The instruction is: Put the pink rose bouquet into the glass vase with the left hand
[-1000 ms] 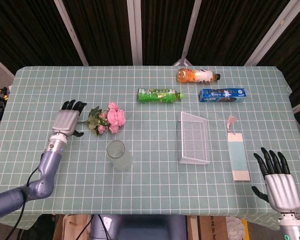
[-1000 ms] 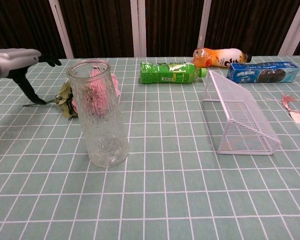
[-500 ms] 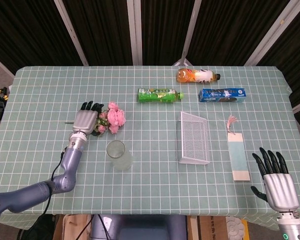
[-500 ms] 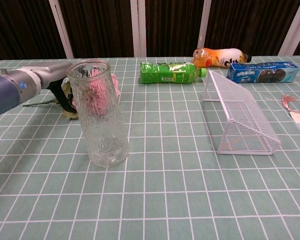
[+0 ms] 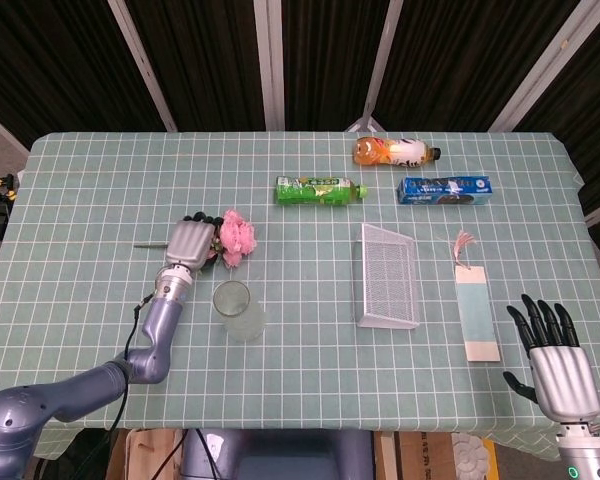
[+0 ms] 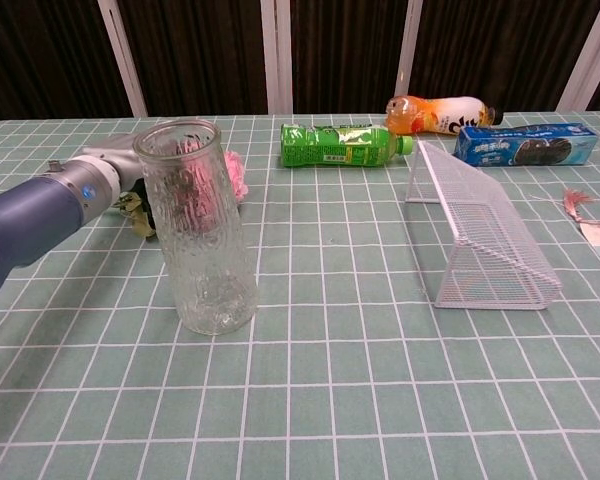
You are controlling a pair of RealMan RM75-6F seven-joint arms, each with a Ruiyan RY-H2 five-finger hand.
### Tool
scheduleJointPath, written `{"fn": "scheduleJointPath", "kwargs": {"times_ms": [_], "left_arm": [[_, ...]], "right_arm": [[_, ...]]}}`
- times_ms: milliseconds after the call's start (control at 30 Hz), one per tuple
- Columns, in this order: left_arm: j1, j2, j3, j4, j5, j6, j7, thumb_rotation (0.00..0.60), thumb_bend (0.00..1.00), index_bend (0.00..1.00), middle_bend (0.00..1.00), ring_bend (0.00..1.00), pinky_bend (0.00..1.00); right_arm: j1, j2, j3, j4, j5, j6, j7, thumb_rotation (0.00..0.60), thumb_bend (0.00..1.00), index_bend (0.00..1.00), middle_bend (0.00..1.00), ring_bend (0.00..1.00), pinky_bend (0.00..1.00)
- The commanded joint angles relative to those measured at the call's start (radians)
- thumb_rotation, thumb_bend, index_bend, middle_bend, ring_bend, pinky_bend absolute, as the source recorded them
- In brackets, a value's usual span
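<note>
Pink rose bouquet [image 5: 236, 238] under the left hand [image 5: 189, 243] toward the bench's left edge, grip unclear; next, lift into glass vase [image 5: 239, 310]

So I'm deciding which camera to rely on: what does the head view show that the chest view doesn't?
Only the head view shows the right hand, the whole left hand over the bouquet's stems, and the full bookmark. Only the chest view shows the glass vase side-on, upright, with the bouquet behind it. Both show the bottles, cookie box and wire tray.
</note>
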Motion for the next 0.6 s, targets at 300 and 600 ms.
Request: {"fn": "scheduleJointPath", "kwargs": {"times_ms": [300,600], "left_arm": [[0.035,0.027,-0.015,0.013,0.117,0.112,-0.197,0.6,0.52,0.39,0.44,0.32,0.45],[0.118,0.232,-0.092,-0.224,0.207,0.285,-0.388,0.6,0.52,0.39,0.44,0.32,0.45]], "right_arm": [[-0.002,0.01,-0.003,-0.006,-0.005,0.006,0.019,0.6,0.15,0.14,0.04,0.0,0.0],[-0.005,0.013,-0.009,-0.016,-0.018,0.013,0.017,0.6,0.15,0.14,0.04,0.0,0.0]]}}
